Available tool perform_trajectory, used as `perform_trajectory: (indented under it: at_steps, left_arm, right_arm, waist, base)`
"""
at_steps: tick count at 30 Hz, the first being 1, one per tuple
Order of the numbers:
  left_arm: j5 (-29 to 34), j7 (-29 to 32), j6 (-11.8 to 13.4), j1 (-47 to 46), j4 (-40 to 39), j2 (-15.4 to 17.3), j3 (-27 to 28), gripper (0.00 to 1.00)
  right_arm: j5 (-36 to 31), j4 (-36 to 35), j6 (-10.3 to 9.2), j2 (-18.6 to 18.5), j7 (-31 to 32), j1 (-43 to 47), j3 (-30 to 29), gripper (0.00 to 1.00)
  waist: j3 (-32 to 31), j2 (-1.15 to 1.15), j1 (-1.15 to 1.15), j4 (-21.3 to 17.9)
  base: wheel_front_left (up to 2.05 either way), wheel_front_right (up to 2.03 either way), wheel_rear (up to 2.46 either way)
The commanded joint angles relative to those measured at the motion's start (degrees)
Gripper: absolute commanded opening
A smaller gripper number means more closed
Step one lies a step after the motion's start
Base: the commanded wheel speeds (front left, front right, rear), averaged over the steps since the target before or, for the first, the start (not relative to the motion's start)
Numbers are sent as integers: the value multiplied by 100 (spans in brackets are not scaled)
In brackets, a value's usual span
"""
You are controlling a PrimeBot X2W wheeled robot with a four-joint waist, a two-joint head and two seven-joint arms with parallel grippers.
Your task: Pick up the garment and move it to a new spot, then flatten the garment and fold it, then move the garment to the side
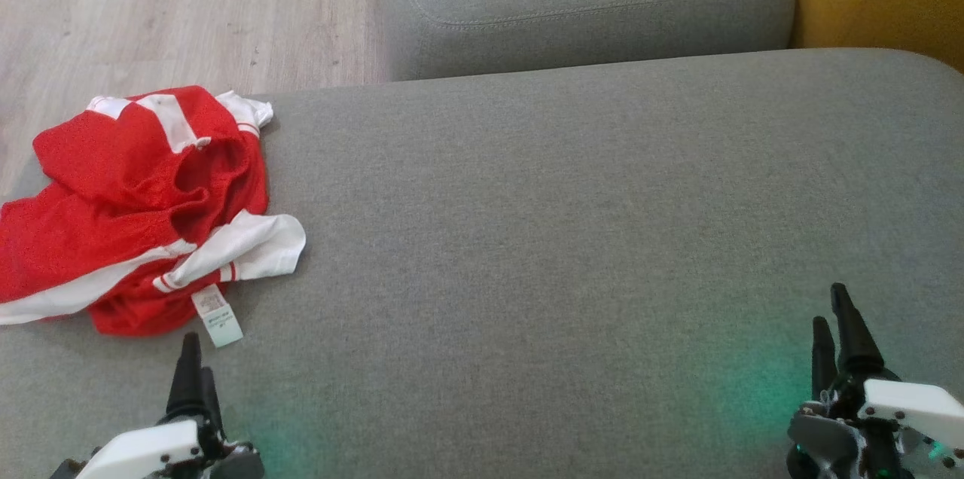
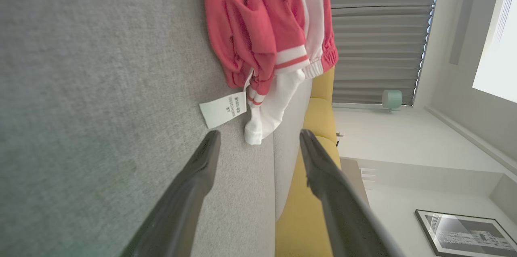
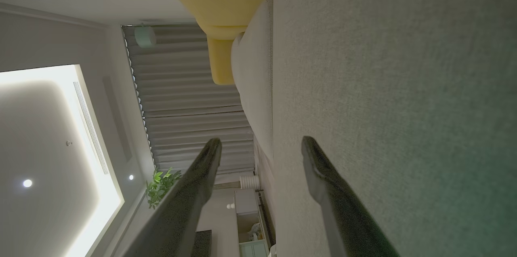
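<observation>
Right now our left gripper (image 1: 194, 358) and right gripper (image 1: 830, 307) stand parted and empty at the frame's bottom corners, the crumpled garment (image 1: 143, 193) mid-left by the edge of the cushion (image 1: 565, 223), where we fear a shallow pinch drags it off.

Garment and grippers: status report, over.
Left gripper open, empty, near label. Right gripper open, empty. Garment crumpled, untouched, on cushion, left edge. Nothing in the way.

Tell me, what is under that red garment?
The grey cushion lies under the red garment, which sits crumpled near the cushion's left edge. Whether anything is tucked beneath its folds is covered from sight.
</observation>
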Motion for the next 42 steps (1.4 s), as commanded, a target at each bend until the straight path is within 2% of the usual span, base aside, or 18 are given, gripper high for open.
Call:
perform_trajectory:
  at_steps: [1, 9, 24, 42]
  left_arm:
    - [148, -73, -3, -253, -223, 22, -38, 100]
    - [683, -209, -5, -253, -333, 24, -67, 100]
    - [2177, -464, 164, -207, -668, 27, -318, 100]
    - [3579, -769, 328, -120, -881, 32, -584, 100]
  right_arm:
    - [-88, -221, 0, -43, -81, -245, 87, 100]
    - [-739, -237, -1, -75, -226, -277, 207, 100]
    - [-2327, -384, -1, -39, -480, -262, 430, 100]
    - [-3709, -483, -2, -79, -784, -197, 893, 100]
  waist:
    - [-1, 0, 0, 2]
    - [-4, 0, 0, 15]
    - [-6, 0, 0, 39]
    - [-94, 0, 0, 100]
  base:
    - [0, 0, 0]
    - [0, 0, 0]
    - [0, 0, 0]
    - [0, 0, 0]
